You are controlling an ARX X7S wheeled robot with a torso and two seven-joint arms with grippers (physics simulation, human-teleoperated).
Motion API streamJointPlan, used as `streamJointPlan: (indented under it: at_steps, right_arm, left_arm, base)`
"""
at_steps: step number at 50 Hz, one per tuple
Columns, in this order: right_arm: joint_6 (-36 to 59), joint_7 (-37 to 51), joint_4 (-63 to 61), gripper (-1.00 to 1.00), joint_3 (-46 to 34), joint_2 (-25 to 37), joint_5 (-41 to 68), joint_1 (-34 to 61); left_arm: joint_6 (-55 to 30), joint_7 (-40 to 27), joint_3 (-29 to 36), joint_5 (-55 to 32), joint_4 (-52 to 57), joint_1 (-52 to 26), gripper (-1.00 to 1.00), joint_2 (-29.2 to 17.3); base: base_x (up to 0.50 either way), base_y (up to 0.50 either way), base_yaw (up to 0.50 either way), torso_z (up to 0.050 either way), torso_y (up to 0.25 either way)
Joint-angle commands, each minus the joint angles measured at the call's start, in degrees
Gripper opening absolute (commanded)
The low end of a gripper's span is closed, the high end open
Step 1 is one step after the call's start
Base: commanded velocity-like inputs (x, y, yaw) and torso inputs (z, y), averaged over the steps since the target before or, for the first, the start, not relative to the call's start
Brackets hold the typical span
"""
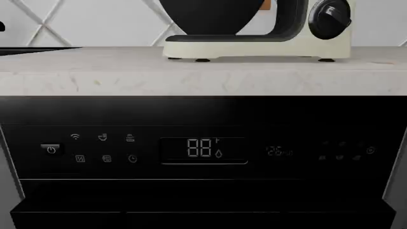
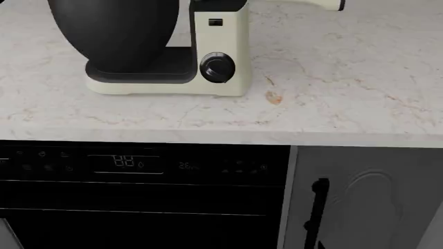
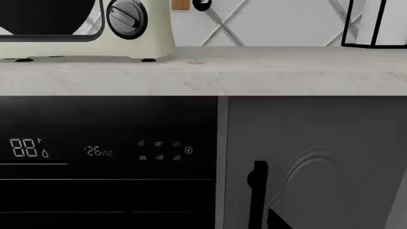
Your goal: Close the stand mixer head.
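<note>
The stand mixer stands on the counter at the back left. In the head view I see its big black bowl [image 2: 114, 31], its cream column [image 2: 221, 41] with a round black dial [image 2: 217, 67], and its cream base [image 2: 159, 85]. The stand mixer head is cut off by the top edge of every view, so I cannot tell how it stands. The left wrist view shows the bowl [image 1: 210, 16], the dial [image 1: 329, 16] and the base [image 1: 254, 47] from low in front. The right wrist view shows the dial [image 3: 127, 16]. Of the grippers, only a black fingertip of the right one shows, at the bottom edge by the cabinet handle.
The marble counter [image 2: 332, 93] has a small orange spot [image 2: 274, 97]. Below it are a black dishwasher panel with a lit display [image 2: 138, 163] and a grey cabinet door with a black handle [image 2: 318, 202]. A cream piece with a black tip [image 2: 325, 4] pokes in at the top. A white roll in a black holder [image 3: 375, 24] stands far right.
</note>
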Motion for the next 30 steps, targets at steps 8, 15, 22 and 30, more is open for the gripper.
streamJointPlan:
  at_steps: [8,15,22,30]
  right_arm:
    - [-2.34,5.17,2.51,1.00,-5.65,4.32,2.02,0.75]
    - [-1.52,5.95,1.03,1.00,-6.15,4.83,2.27,0.29]
    - [-1.62,6.67,0.25,1.00,-6.37,5.20,2.57,0.04]
    - [-2.58,7.76,0.24,1.00,-6.78,5.74,2.69,0.15]
  left_arm:
    - [-0.75,-2.53,2.75,-2.56,0.66,0.01,1.00,-2.31]
    - [-1.36,-3.45,3.60,-3.49,1.61,0.16,1.00,-3.12]
    - [0.08,-4.21,4.63,-3.47,0.87,0.14,1.00,-3.81]
    - [1.92,-3.87,5.62,-3.85,1.81,0.50,1.00,-4.96]
  base:
    - [0.00,0.00,0.00,0.000,0.000]
    - [0.00,0.00,0.00,0.000,0.000]
    - [0.00,0.00,0.00,0.000,0.000]
    - [0.00,0.00,0.00,0.036,0.000]
